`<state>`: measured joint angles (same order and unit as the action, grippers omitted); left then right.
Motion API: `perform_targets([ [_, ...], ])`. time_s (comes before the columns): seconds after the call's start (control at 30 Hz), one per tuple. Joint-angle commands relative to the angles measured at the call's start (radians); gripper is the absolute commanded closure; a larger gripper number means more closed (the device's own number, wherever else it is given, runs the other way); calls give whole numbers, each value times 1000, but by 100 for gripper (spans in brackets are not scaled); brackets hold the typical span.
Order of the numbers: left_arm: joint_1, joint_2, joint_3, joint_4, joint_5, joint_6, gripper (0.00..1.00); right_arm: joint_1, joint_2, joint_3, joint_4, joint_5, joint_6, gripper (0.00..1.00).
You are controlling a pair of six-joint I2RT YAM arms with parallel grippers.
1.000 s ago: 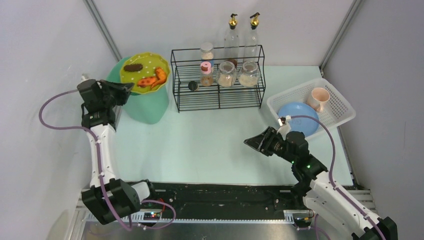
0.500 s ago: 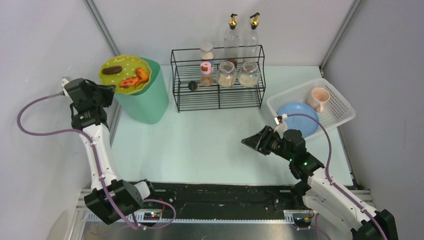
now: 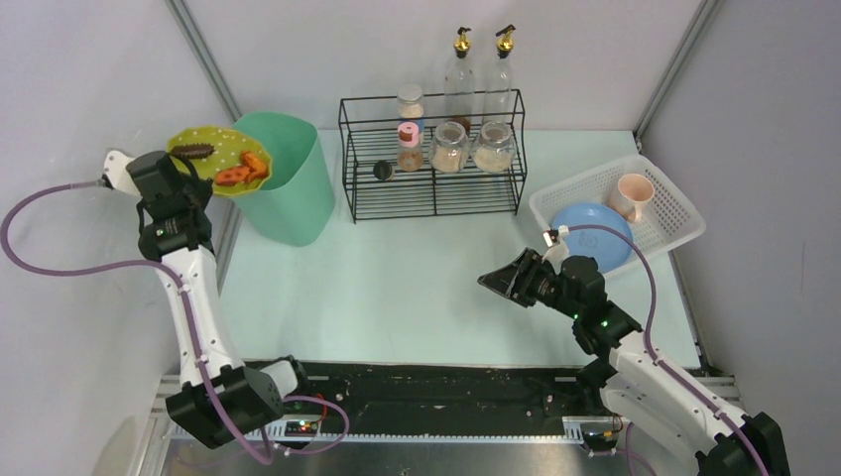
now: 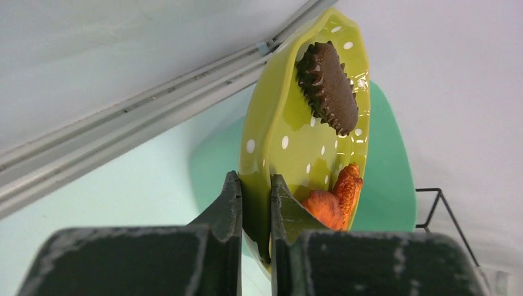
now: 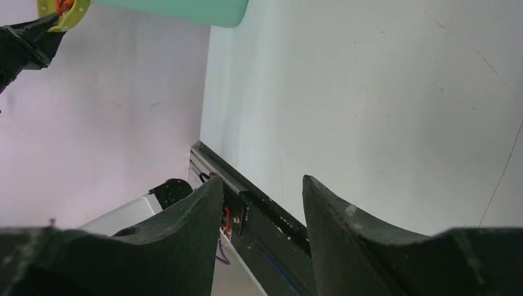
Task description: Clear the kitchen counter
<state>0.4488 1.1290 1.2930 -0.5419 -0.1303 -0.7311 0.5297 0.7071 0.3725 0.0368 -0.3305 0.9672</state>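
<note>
My left gripper point(image 3: 195, 176) point(image 4: 255, 188) is shut on the rim of a yellow-green dotted plate point(image 3: 213, 147) point(image 4: 290, 129), held up at the left rim of the green bin point(image 3: 290, 178) point(image 4: 385, 179). The plate tilts toward the bin and carries a brown ridged piece point(image 3: 192, 151) point(image 4: 328, 86) and orange food pieces point(image 3: 243, 170) point(image 4: 336, 197). My right gripper point(image 3: 493, 283) point(image 5: 262, 185) hangs open and empty above the kitchen counter point(image 3: 417, 278) point(image 5: 370, 92), right of centre.
A black wire rack point(image 3: 432, 159) with jars and two bottles stands at the back. A white slatted basket point(image 3: 674, 213) at the right holds a blue plate point(image 3: 592, 233) and a pink cup point(image 3: 633, 195). Walls close in on both sides.
My left arm has swung left, carrying the plate from over the bin's mouth to its left rim. The right gripper shifted slightly left.
</note>
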Motion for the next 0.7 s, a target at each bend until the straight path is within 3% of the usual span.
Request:
perform_targets([
  [0.0,-85,-72,87,168,-205,106,100,11,-1,-2,42,-6,-14,45],
  [0.4,-348,-1,208,180,-588,384,100,16,-23,-35,58,-17,-2,45],
  [0.67,-456,74,288,261,-782,589,100,14,-49,-48,49,-17,-1,45],
])
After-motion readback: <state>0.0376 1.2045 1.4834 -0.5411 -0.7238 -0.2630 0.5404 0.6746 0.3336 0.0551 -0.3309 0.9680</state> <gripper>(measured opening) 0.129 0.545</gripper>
